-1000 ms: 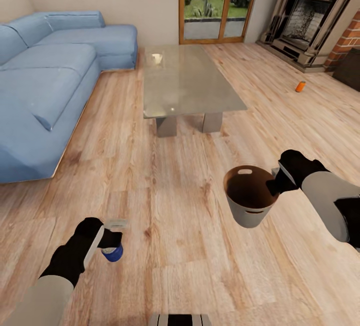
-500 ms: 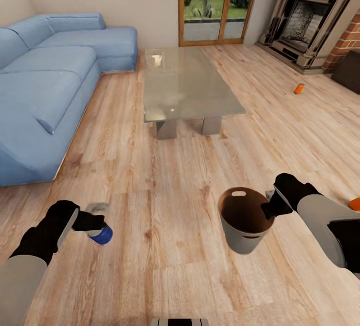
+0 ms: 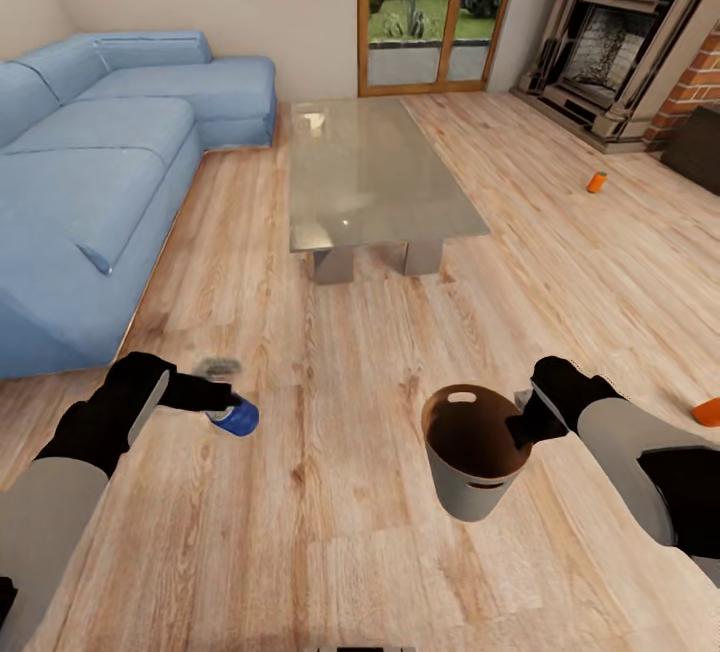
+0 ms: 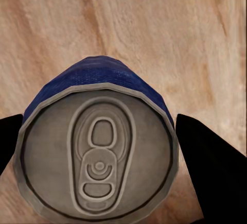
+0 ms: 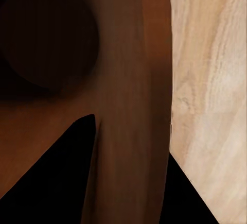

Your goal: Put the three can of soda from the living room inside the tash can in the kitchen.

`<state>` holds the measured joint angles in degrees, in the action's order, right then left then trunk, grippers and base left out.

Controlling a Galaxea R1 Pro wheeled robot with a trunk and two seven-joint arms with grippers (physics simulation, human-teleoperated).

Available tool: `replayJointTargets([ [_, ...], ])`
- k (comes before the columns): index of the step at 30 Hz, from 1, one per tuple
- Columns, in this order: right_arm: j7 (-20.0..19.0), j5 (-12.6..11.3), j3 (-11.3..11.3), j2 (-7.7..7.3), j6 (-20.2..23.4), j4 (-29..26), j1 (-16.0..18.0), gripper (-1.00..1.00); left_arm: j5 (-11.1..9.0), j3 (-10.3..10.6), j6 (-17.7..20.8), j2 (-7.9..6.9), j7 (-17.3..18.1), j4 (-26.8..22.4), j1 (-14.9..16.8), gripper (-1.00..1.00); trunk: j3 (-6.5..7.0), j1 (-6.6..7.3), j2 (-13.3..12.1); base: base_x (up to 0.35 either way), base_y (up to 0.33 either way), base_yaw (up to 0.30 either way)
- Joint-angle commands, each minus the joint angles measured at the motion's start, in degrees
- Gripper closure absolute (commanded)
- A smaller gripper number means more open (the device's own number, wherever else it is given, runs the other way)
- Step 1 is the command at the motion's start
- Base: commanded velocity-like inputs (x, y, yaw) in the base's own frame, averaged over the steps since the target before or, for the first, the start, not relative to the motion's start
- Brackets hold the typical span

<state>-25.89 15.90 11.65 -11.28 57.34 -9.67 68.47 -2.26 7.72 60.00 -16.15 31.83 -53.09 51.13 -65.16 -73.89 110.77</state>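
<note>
Living room, seen from the head camera: light-blue corner sofa (image 3: 110,162) at the left, glass-topped coffee table (image 3: 375,177) in the middle, brick fireplace (image 3: 640,52) at the far right, glazed door (image 3: 435,7) at the back wall.

Left gripper (image 3: 215,400) low over the wooden floor (image 3: 330,532), fingers (image 4: 211,172) clamped on either side of the dark blue can (image 3: 236,419); in the left wrist view, can (image 4: 98,157) end-on between the two black fingers, grey top with pull tab facing the camera, blue wall beyond it, bare floor planks behind.

Right gripper (image 3: 522,424) closed on the rim of the grey trash can (image 3: 470,447), one finger inside the brown interior, one outside; bin held upright above the floor, oval handle slot at the far rim. In the right wrist view, brown inner wall (image 5: 123,80) between the dark fingers (image 5: 56,183), floor beside it.

Blue can well apart from the bin, to its left.

One orange can (image 3: 597,182) standing on the floor near the fireplace, another orange can (image 3: 707,411) at the right edge, just beyond the right forearm.
</note>
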Motion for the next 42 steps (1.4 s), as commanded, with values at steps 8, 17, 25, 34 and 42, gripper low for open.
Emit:
replayJointTargets([
  [8, 0.46, -0.17, -0.26, 5.75, -1.55, 0.29, -0.55, 1.0, 0.88, 7.14, 0.0, -0.06, 19.91, 0.61, 10.09, 1.0, 1.44, 1.76, -3.22, 0.0, 0.0, 0.0],
  [17, 1.65, -0.16, -0.31, 11.41, -2.29, 0.72, -1.79, 1.0, 1.02, 7.64, 0.0, -0.07, 34.83, -1.07, 14.69, 1.0, 3.05, 3.74, -6.83, 0.0, 0.0, 0.0],
  [25, 3.58, -0.15, -0.31, 14.86, -2.77, 0.7, -1.93, 1.0, 1.11, 7.73, 0.0, -0.4, 51.55, -4.27, 17.24, 1.0, 3.23, 3.96, -7.23, 0.0, 0.0, 0.0],
  [34, 5.43, -0.24, -0.24, 15.87, -2.49, -0.36, -1.89, 1.0, 1.07, 17.14, 0.0, 0.04, 54.64, -5.12, 17.52, 1.0, 3.23, 3.96, -7.23, 0.0, 0.0, 0.0],
  [42, 5.55, -0.24, -0.24, 17.45, -1.97, -3.7, -1.85, 1.0, 1.05, 21.84, 0.0, 0.31, 54.73, -5.39, 17.51, 1.0, 3.23, 3.96, -7.23, 0.0, 0.0, 0.0],
])
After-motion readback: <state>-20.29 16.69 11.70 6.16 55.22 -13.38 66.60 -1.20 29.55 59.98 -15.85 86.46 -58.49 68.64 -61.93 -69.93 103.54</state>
